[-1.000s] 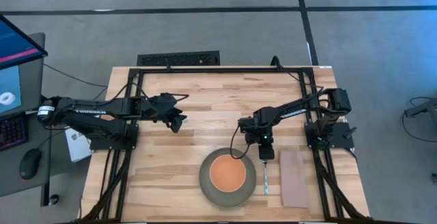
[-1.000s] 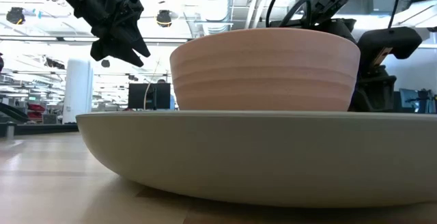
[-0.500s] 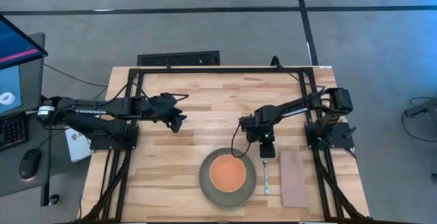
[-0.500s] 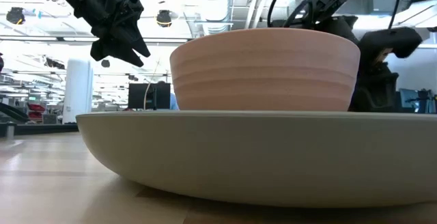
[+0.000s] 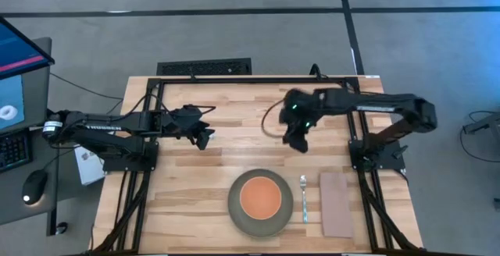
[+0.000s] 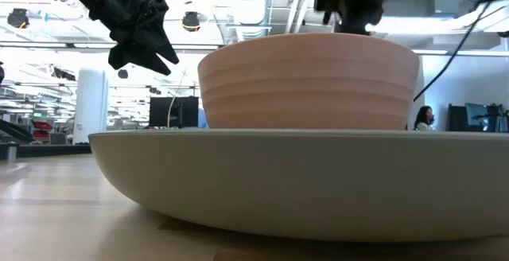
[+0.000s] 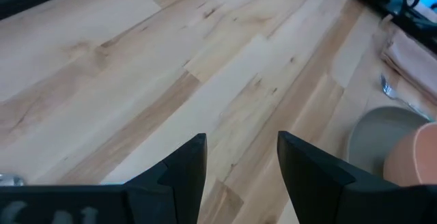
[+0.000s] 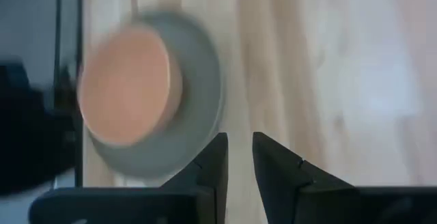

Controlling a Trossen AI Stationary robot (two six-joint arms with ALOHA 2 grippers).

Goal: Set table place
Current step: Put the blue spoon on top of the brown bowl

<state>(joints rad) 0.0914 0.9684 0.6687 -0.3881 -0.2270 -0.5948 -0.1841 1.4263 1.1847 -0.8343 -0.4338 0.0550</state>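
Note:
The grey-green plate (image 5: 236,209) sits at the table's near edge with the orange bowl (image 5: 259,197) standing in it. The silver fork (image 5: 304,200) lies flat on the wood between the plate and the pale pinkish napkin (image 5: 337,203), which lies flat to its right. A blue-handled spoon shows in part under my left gripper. My right gripper (image 5: 297,140) hovers high above the table's middle, beyond the plate, with a narrow gap between its fingers (image 8: 240,142). My left gripper (image 5: 205,139) waits open above the left half (image 7: 242,142). The low view shows the bowl (image 6: 308,82) in the plate (image 6: 302,185) close up.
Mostly bare wooden table (image 5: 234,112) stretches across the far half and left of the plate. The black frame (image 5: 250,79) runs along the far edge and both sides. A monitor and mouse sit off the table to the left.
My right gripper has let go of the fork, risen and swung away toward the table's far edge, its arm stretching out above the table. The fork stays lying between plate and napkin. The left arm has kept still.

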